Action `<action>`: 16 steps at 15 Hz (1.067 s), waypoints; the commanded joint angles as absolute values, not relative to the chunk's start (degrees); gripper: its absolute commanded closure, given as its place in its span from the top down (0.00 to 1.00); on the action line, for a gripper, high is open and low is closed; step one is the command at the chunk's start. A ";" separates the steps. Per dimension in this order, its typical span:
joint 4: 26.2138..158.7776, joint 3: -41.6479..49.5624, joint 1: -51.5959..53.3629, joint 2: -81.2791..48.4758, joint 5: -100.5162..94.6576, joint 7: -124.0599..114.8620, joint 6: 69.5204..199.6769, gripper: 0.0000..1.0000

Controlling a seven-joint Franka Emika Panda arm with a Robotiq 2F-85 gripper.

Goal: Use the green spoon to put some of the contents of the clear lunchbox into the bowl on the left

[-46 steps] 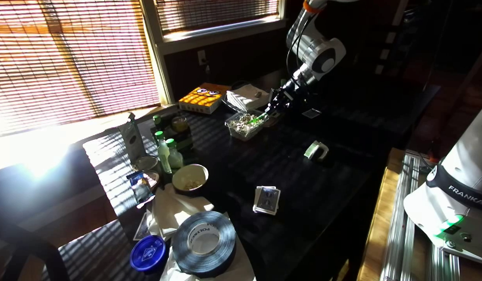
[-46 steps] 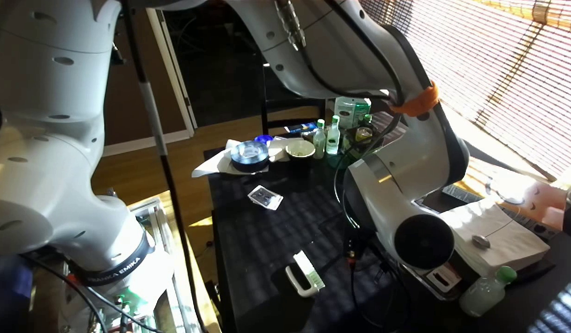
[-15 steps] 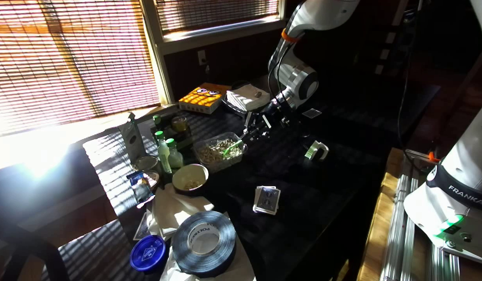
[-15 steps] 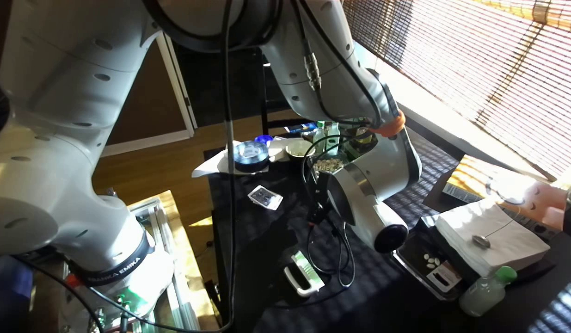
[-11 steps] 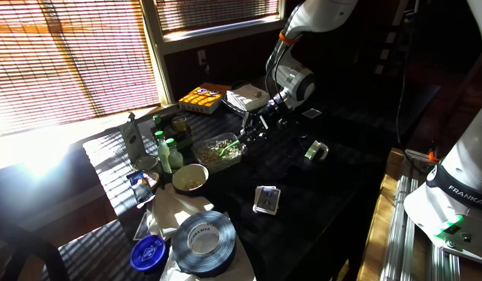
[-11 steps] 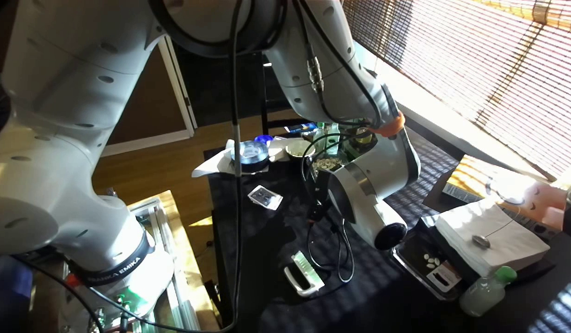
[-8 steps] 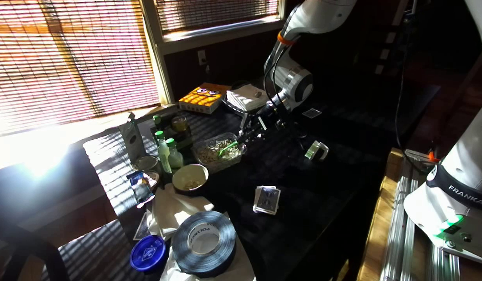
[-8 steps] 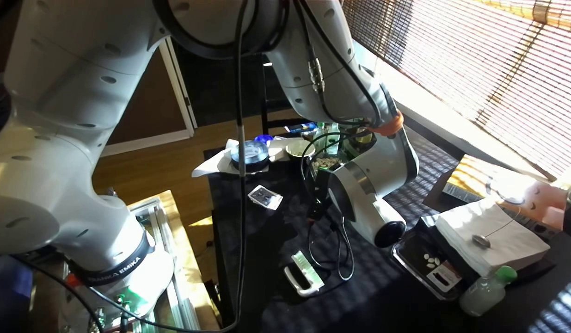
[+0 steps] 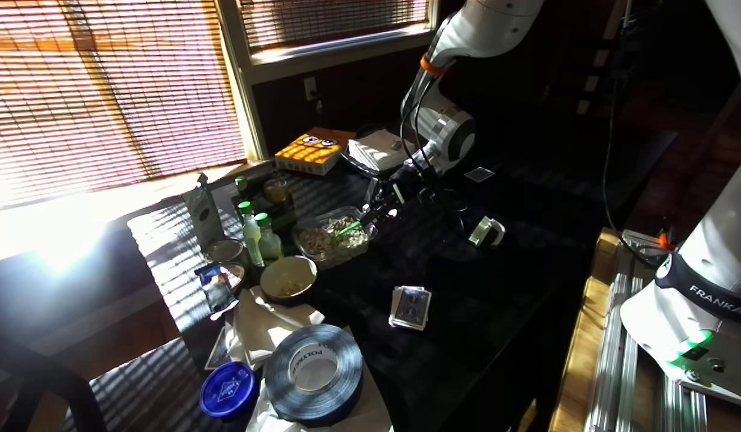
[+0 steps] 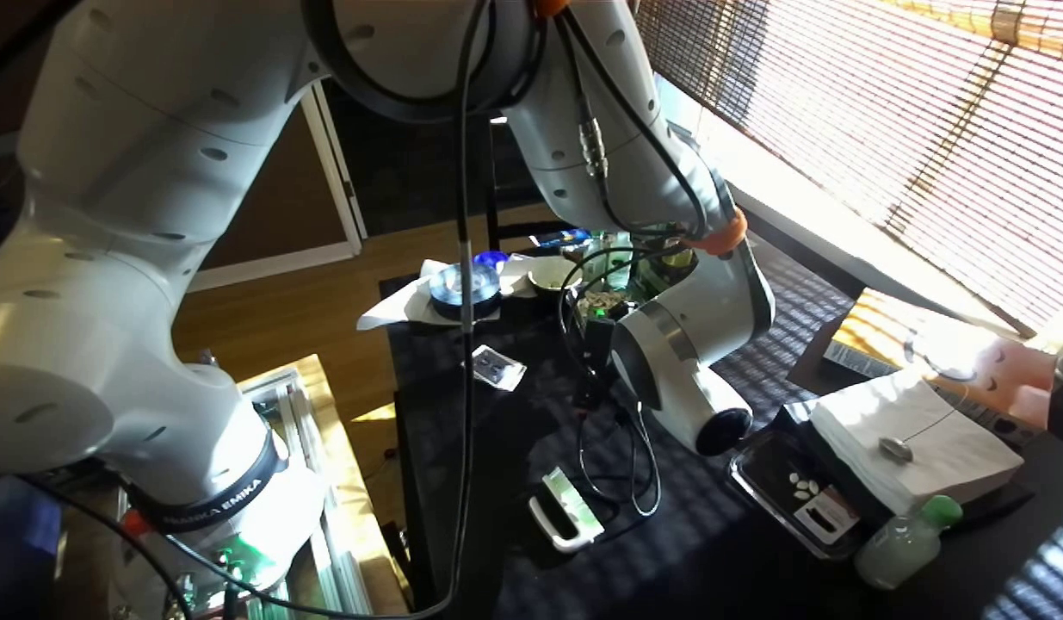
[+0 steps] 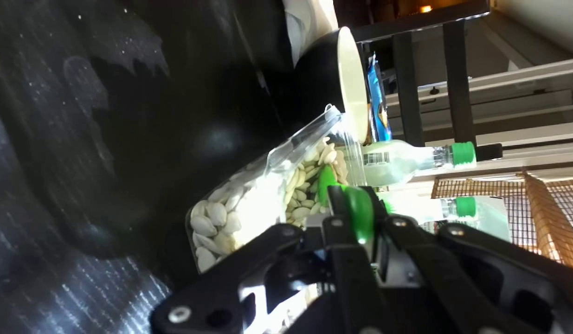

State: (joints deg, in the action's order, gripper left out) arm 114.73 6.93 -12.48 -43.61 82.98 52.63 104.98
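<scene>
The clear lunchbox (image 9: 341, 257) holds pale seeds and stands on the black table close beside the bowl; I cannot tell if they touch. Its clear wall also shows in the wrist view (image 11: 286, 155). The bowl (image 9: 299, 269), cream inside and dark outside, has a few seeds at its bottom; it shows in the wrist view (image 11: 352, 88) too. My gripper (image 9: 365, 218) is at the lunchbox's rim, shut on the handle of the green spoon (image 9: 348, 228). In the wrist view the spoon (image 11: 326, 184) reaches from the fingertips (image 11: 357, 204) in among the seeds; its tip is partly hidden.
Green-capped bottles (image 9: 269, 243) stand behind the bowl. A tape roll (image 9: 345, 384) and blue lid (image 9: 227, 390) lie in front of it. A card deck (image 9: 410, 307), a brush (image 9: 484, 231), a napkin stack (image 9: 379, 149) and a yellow box (image 9: 310, 150) are around.
The lunchbox has slid from near the napkins to the bowl, along with my gripper and spoon. In the last second it moved slightly further and the bowl shifted a little the same way.
</scene>
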 commanded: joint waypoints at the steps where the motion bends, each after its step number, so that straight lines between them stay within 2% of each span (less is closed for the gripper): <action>1: 113.19 6.37 -12.74 -45.09 84.21 56.95 102.63 0.03; 10: 112.78 7.67 -15.77 -44.40 83.84 60.94 92.54 0.03; 16: 118.20 9.10 -15.76 -39.41 86.95 65.54 92.64 0.03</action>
